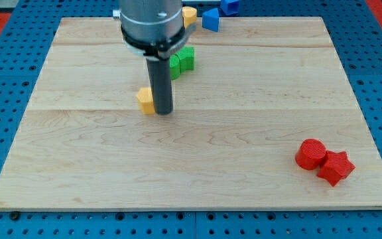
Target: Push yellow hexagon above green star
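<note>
The yellow hexagon lies left of the board's middle, partly hidden by the rod. My tip rests on the board touching the hexagon's right side. The green star sits above and to the right of the hexagon, clear of the rod. The rod hangs from the grey arm head at the view's top.
The wooden board lies on a blue pegboard. A second yellow block and a blue block sit at the board's top edge; another blue block lies beyond it. A red cylinder and red star sit at bottom right.
</note>
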You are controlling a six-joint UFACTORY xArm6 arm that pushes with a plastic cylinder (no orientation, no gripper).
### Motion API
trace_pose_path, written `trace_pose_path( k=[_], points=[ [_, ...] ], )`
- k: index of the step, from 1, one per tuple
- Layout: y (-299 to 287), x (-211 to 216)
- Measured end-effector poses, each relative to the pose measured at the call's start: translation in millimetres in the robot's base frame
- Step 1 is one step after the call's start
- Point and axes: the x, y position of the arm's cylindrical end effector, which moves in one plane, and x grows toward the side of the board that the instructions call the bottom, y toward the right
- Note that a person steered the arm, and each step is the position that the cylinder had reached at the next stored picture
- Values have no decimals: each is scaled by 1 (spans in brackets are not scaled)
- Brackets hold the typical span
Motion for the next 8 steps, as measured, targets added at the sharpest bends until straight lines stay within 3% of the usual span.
trace_pose_path(
  k=[2, 3, 4, 5, 6, 7, 8],
  points=[
    [-20, 8],
    [-19, -50],
    [-21, -50],
    [-53, -8],
    [-88, -38],
    [-41, -73],
    [-5, -77]
  ],
)
